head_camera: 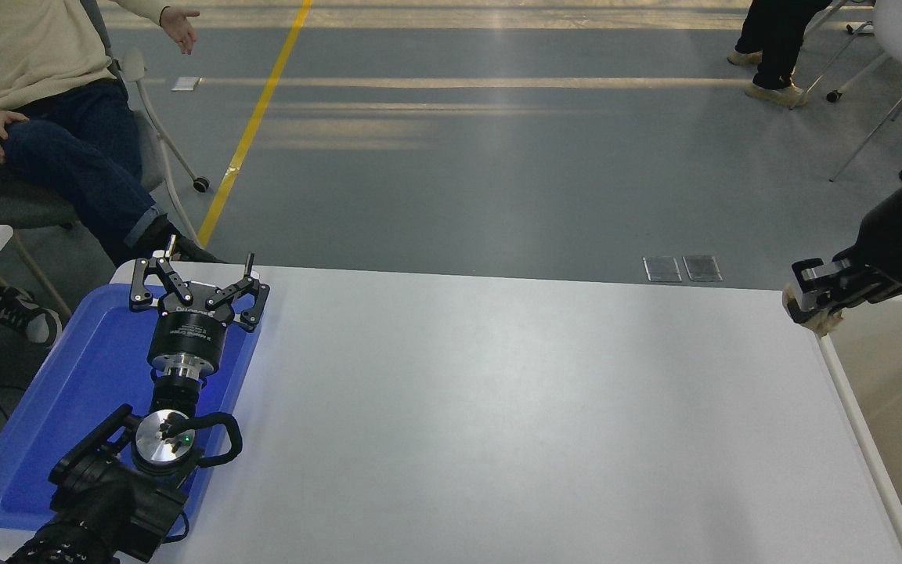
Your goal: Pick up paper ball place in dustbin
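My right gripper (807, 301) hangs above the table's far right corner, shut on the paper ball (817, 319), a beige wad that shows only as a sliver under and beside the black fingers. Right beside it stands the dustbin (858, 423), its pale cream rim running down the picture's right edge and its beige inside open to the right. The ball is held just left of the bin's far corner, over the rim. My left gripper (196, 276) is parked open over the blue tray at the lower left.
A flat blue tray (67, 407) lies on the white table (498, 423) at the left. A person sits on a chair (44, 141) beyond the far left corner. Another person's legs (780, 47) and a white chair are at the top right.
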You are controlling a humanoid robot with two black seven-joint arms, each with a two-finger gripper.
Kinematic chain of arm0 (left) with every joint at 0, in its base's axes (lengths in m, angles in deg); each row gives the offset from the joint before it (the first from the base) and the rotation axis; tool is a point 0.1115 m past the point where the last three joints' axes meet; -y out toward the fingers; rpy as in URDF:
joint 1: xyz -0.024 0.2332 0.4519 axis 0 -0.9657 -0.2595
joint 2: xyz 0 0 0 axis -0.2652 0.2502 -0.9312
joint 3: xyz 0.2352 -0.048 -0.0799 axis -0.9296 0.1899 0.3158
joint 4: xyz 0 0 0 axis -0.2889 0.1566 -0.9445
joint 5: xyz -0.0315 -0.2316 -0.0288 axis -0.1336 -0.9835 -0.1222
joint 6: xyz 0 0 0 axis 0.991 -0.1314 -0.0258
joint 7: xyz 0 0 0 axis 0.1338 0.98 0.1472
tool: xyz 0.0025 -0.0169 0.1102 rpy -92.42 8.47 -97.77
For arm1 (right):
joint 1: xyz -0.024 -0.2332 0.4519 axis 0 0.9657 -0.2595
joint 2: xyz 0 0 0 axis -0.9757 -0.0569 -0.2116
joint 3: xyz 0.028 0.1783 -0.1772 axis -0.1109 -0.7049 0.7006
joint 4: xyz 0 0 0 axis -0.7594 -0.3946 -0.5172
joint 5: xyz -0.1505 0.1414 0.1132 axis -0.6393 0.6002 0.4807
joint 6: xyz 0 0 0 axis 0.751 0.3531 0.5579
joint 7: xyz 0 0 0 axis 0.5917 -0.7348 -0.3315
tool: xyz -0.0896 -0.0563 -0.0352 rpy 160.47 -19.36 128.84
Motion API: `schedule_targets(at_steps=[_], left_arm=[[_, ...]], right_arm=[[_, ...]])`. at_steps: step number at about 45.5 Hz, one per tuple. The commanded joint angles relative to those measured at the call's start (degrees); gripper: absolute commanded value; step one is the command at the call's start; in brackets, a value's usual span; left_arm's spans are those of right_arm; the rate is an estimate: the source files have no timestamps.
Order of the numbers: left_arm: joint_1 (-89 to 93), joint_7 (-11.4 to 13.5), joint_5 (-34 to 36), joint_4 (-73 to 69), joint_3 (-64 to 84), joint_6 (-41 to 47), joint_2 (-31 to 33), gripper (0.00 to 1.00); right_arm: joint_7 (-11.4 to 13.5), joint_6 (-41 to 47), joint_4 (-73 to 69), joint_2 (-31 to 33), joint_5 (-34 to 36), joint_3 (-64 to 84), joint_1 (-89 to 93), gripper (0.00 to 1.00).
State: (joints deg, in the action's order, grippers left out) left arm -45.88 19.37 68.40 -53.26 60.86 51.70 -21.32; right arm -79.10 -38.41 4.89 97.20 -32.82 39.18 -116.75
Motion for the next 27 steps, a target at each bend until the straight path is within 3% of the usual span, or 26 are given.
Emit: schedule_targets(at_steps=[1, 27], left_arm=[[0.0, 0.0, 0.0, 0.0, 0.0, -0.06, 0.04, 1.0], [0.0, 0.0, 0.0, 0.0, 0.0, 0.03, -0.05, 1.0]], right_arm=[[-0.07, 0.96, -0.15, 0.11, 0.15, -0.36, -0.32, 0.0], [0.02, 0.78, 0.82, 4.94, -1.78, -0.19, 1.7, 0.0]])
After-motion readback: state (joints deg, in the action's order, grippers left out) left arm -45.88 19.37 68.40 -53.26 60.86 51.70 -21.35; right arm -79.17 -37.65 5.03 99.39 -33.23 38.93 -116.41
